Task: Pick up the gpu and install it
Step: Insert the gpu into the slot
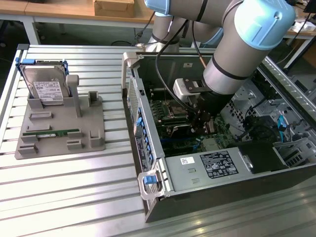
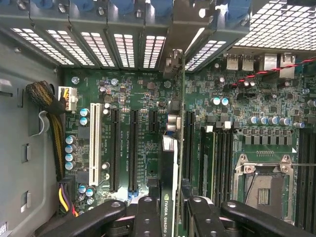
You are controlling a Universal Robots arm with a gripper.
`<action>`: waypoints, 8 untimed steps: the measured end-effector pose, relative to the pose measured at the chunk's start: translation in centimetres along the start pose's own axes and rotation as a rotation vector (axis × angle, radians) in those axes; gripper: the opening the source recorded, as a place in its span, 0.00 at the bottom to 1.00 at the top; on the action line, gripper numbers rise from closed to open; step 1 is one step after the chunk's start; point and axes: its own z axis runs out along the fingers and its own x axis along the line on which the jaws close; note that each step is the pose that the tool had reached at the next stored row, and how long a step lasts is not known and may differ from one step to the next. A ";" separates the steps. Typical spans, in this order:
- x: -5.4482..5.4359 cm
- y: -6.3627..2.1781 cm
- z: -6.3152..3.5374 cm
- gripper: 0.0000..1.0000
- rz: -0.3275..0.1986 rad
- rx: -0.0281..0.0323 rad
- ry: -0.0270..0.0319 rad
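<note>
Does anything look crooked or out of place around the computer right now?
Nothing stands out. The gpu stands edge-on in the gripper, parallel to the motherboard slots, not tilted. The hard drive and memory stick sit in their holders outside the case.

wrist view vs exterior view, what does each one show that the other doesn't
Wrist view: the gpu edge-on, clamped in the gripper, over the black expansion slots, plus a white slot. Exterior view: the hard drive and green memory stick on the grey fixture, and the arm reaching into the case. Both: the motherboard and its CPU socket.
</note>
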 end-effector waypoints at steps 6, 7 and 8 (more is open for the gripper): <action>0.0 0.07 -0.03 0.27 0.000 0.0007 -0.0001; -0.1 0.15 -0.32 0.27 0.000 0.0031 -0.0009; -0.1 0.21 -0.64 0.27 0.000 0.0042 -0.0003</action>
